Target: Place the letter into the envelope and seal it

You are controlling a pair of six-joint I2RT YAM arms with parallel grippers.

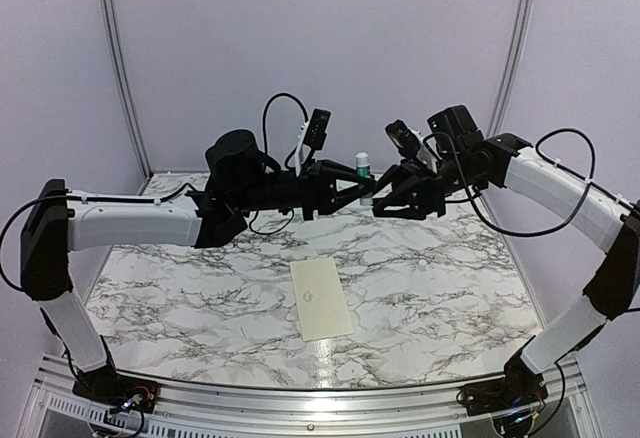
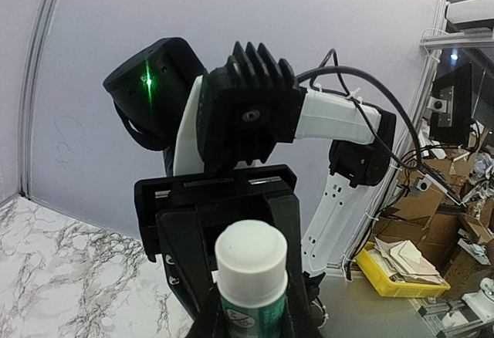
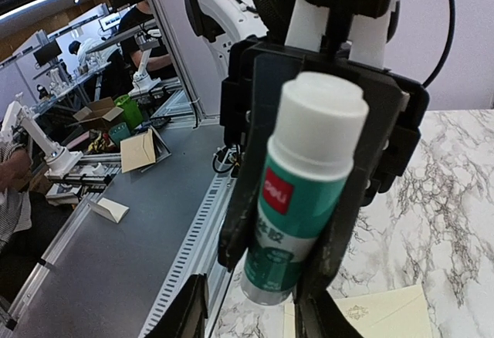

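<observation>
A white-and-green glue tube (image 1: pixel 363 172) hangs upright in the air over the back of the table, white cap on top. My left gripper (image 1: pixel 354 191) is shut on its body; in the left wrist view the tube (image 2: pixel 251 276) stands between my own fingertips (image 2: pixel 207 324). My right gripper (image 1: pixel 381 201) faces it from the right, with its jaws open around the lower end of the tube (image 3: pixel 305 191). The cream envelope (image 1: pixel 320 298) lies flat at the table's middle front, and its corner shows in the right wrist view (image 3: pixel 382 315). No white letter sheet shows.
The marble table (image 1: pixel 450 288) is closed in by pale walls at the back and sides. The two arms meet above its far half. Off the table stand a yellow bin (image 2: pixel 397 280) and other workbenches.
</observation>
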